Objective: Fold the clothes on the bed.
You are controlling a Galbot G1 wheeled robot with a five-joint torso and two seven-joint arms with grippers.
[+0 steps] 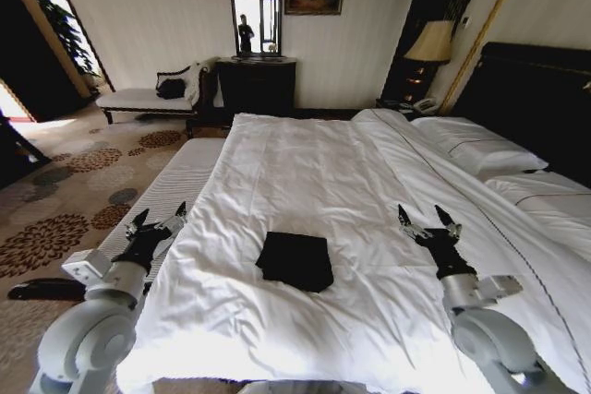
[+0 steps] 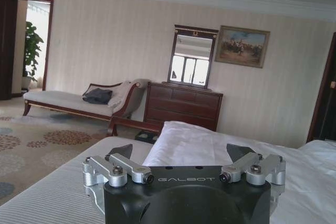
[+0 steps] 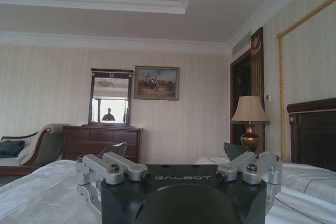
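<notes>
So the black T-shirt (image 1: 295, 260) sits folded on the bed (image 1: 305, 163) between my left pincer (image 1: 159, 220) and right pincer (image 1: 427, 221), both spread and empty, looks basically done to me.

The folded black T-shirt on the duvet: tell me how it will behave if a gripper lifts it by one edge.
The black T-shirt is soft fabric in a loose stack, so it would probably droop and unfold. It looks light. The white duvet beneath is wrinkled and soft, so a push would likely bunch it, not slide it.
</notes>
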